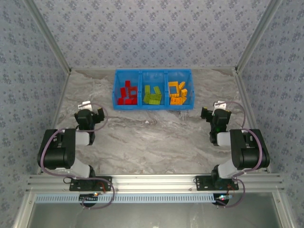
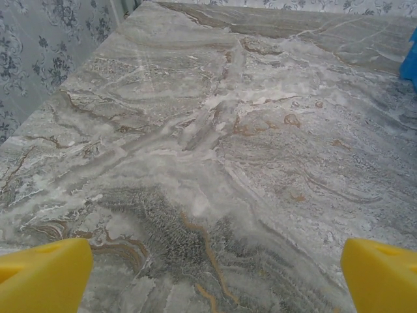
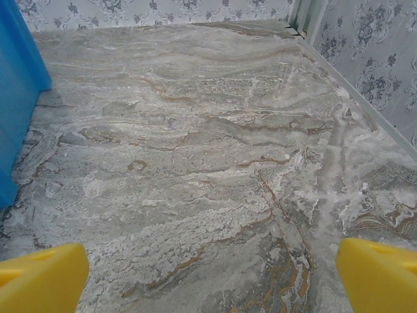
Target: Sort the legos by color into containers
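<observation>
A bright blue tray with three side-by-side containers stands at the back middle of the marble table. Its left container holds red legos, the middle one lime green legos, the right one orange legos. My left gripper rests near the table's left side, apart from the tray, its yellow fingers wide open over bare marble. On the right side my right gripper is likewise open, yellow fingertips spread with nothing between them. The tray's blue wall shows at the left of the right wrist view.
Patterned walls enclose the table on the left, back and right. A corner of the blue tray peeks in at the right edge of the left wrist view. Bare marble stretches between the two arms and in front of the tray.
</observation>
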